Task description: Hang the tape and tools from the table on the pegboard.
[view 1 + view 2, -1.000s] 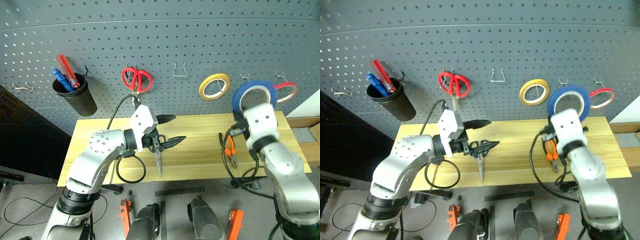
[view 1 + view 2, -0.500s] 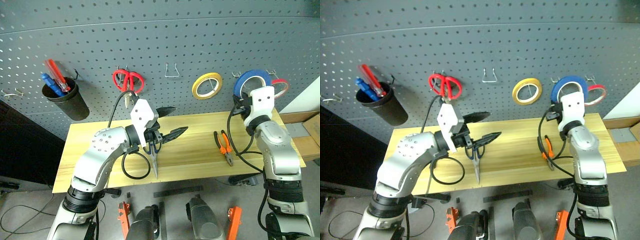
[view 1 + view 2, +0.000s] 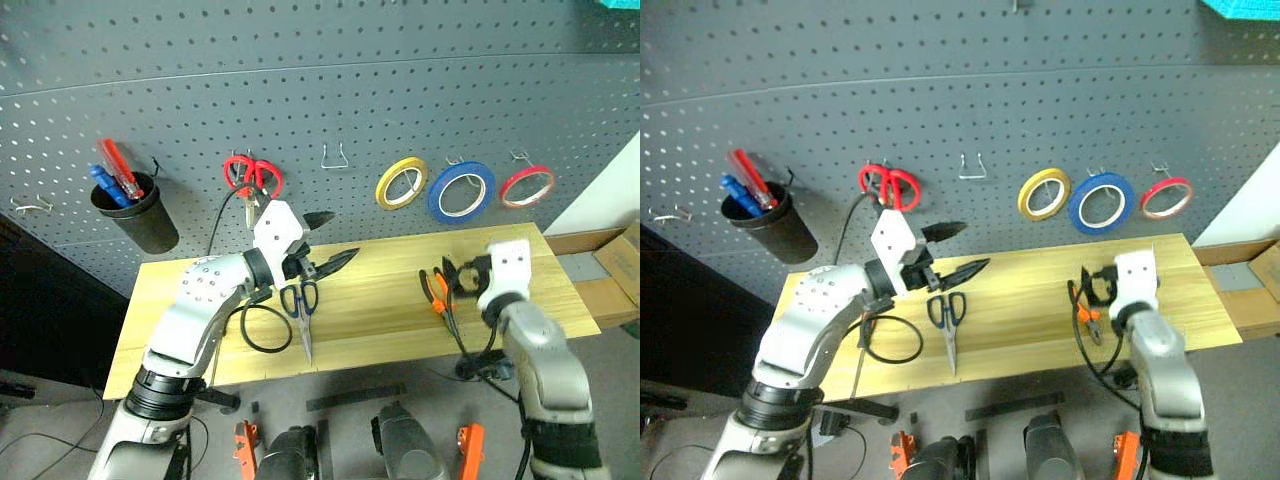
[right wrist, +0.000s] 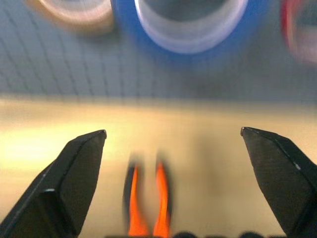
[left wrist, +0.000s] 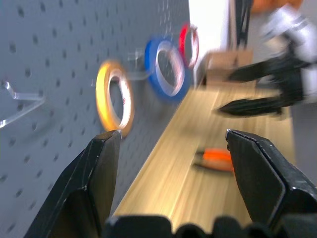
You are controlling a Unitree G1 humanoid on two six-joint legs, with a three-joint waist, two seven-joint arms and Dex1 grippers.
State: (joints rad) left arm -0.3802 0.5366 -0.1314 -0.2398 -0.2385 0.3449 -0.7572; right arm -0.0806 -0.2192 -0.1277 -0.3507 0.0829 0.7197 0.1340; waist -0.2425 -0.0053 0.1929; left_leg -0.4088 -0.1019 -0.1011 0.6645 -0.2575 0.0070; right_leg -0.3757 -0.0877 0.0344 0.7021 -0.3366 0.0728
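Observation:
The blue tape (image 3: 460, 191) hangs on a pegboard (image 3: 330, 80) hook between a yellow roll (image 3: 402, 184) and a red roll (image 3: 527, 186). My right gripper (image 3: 452, 276) is open low over the table (image 3: 380, 315), just behind the orange-and-black pliers (image 3: 436, 291). In the right wrist view the pliers' handles (image 4: 146, 198) lie between its spread fingers (image 4: 79, 163), with the blue tape (image 4: 190, 25) ahead. Blue-handled scissors (image 3: 301, 300) lie mid-table, blades toward the front edge. My left gripper (image 3: 333, 240) hovers open just above and behind them, holding nothing.
Red-handled scissors (image 3: 252, 175) hang on the pegboard, with an empty wire hook (image 3: 335, 157) to their right. A black cup of pens (image 3: 132, 208) hangs at the far left. A black cable loop (image 3: 262, 335) hangs from my left arm above the table.
My right gripper let go of the blue tape, which now hangs on its hook. That gripper opened and dropped down to the pliers. My left gripper moved slightly toward the pegboard, off the scissors' handles.

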